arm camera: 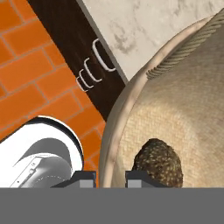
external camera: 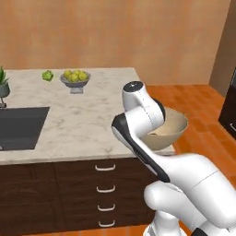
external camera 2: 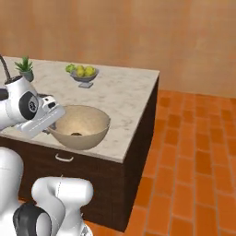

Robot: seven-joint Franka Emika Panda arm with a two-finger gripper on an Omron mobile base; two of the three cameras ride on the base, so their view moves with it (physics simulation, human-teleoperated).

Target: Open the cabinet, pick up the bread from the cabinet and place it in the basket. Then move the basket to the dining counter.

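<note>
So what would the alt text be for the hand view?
The gripper is shut on the near rim of the basket, with the dark bread inside. Beyond it are the pale counter, drawer handles and the brick floor.

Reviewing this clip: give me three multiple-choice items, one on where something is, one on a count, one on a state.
1. Where is the basket?
A. on the brick floor
B. at the dining counter's near corner
C. in the sink

2. How many drawer handles face the left base view?
A. one
B. two
C. four

3. What is the state of the bread?
A. inside the basket
B. beside the fruit bowl
C. on the floor

B: the right base view shows it there. C: four stacked handles. A: the hand view shows it at the basket's bottom.
</note>
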